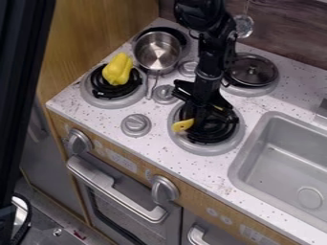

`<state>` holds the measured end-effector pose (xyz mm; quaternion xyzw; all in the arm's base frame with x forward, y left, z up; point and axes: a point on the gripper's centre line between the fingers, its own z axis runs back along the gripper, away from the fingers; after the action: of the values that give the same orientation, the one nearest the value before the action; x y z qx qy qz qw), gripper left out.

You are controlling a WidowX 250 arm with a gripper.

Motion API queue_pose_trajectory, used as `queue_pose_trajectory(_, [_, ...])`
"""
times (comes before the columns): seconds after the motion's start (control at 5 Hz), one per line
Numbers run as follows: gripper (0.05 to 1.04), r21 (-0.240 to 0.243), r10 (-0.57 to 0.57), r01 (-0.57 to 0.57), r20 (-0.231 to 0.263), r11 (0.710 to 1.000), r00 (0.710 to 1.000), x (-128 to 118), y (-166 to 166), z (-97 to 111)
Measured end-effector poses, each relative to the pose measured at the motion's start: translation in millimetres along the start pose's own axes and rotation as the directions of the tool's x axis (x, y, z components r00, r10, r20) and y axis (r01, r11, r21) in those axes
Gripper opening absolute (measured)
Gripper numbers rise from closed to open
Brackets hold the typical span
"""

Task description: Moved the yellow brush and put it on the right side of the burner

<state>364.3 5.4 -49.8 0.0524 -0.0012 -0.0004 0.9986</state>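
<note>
The claw [201, 119] hangs low over the near right burner [213, 149]; whether it is open or closed, or grips anything, I cannot tell. The yellow brush [182, 125] shows its handle end at the burner's left side; what the step wants, I judge, is a firm hold around its middle, a small lift so nothing snags on the black coils [220, 133], then a level shift right and a gentle lowering; stopping short of the sink [238, 160] matters, as a light brush could roll or tip off the edge. The brush's middle is hidden behind the claw; its bristles are hard to make out.
</note>
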Motion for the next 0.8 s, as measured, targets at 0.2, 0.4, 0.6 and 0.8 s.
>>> queue_pose_trajectory(0.2, [0.108, -0.016, 0.013, -0.013, -0.005, 1.0, 1.0, -1, -3, -1])
queue_pose_trajectory(0.4, [0.285, -0.034, 0.036, -0.036, -0.003, 0.999, 0.999, -1, 0, 0])
queue_pose_trajectory(0.6, [0.573, -0.082, 0.016, -0.02, -0.04, 0.996, 0.999, 1, -3, 8])
queue_pose_trajectory(0.8, [0.871, -0.096, 0.027, -0.03, -0.039, 0.995, 0.999, 6, 1, 28])
